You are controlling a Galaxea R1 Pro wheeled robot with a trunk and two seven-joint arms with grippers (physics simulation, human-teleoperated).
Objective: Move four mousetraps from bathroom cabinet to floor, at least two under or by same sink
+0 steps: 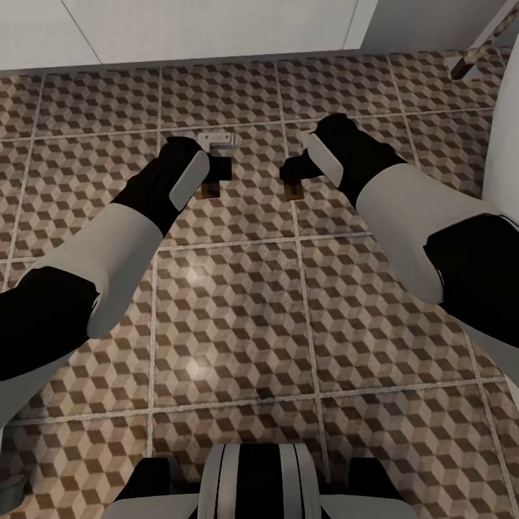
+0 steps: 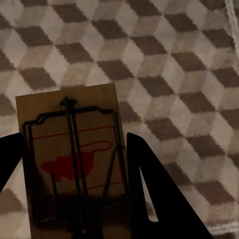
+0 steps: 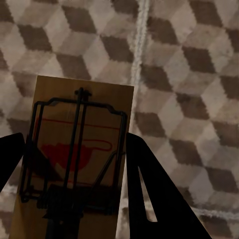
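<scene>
- Mousetraps, small tan wooden boards with dark wire, are held one per gripper: one (image 2: 72, 164) is clamped between the left gripper's (image 1: 210, 171) black fingers (image 2: 159, 194), another (image 3: 74, 164) by the right gripper (image 1: 294, 173).
- Both are held above the cube-patterned brown and beige tiled bathroom floor (image 1: 238, 303), at upper centre of the head view.
- A small pale object is seen lying on the tiles just beyond.

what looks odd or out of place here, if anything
Nothing looks damaged or spilled. Each gripper holds a mousetrap over the tiled floor: left gripper on one mousetrap, right gripper on another. A small pale object lies ahead; unclear what.
</scene>
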